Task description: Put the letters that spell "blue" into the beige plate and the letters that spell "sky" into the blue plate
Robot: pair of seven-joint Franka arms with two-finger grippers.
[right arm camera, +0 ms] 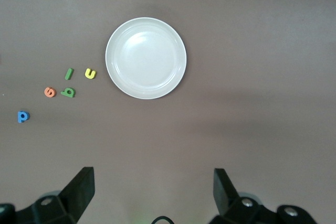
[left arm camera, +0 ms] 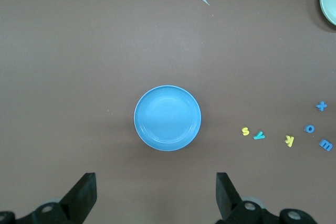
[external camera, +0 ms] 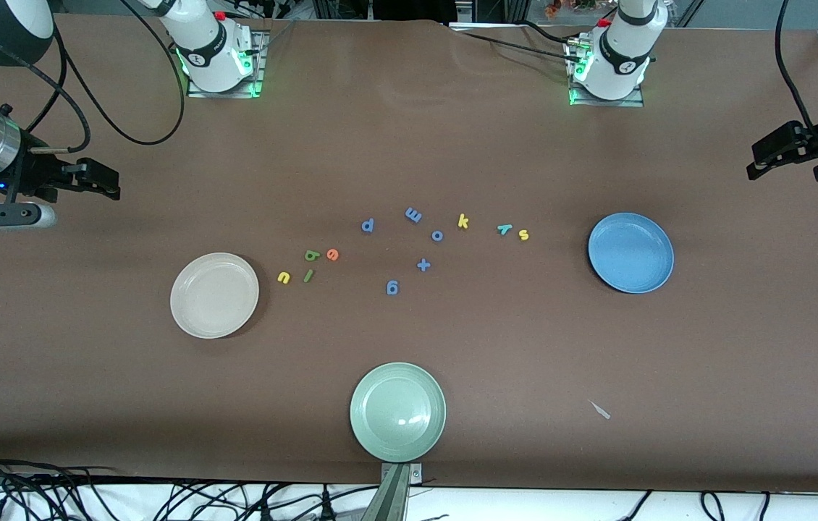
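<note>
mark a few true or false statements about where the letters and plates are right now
1. The beige plate holds no letters. True.
2. The yellow s lies in the blue plate. False: it lies on the table beside the teal y.
3. The green plate is the plate nearest the front camera. True.
4. The right end effector grips the yellow u. False: it is open and empty, at the table's edge.

Even, bright overhead light falls on the matte brown worktop [external camera: 496, 347]; shadows are soft and faint. A small glare spot shines in the pale green plate [external camera: 380, 434]. All three views are sharp, with little edge distortion
</note>
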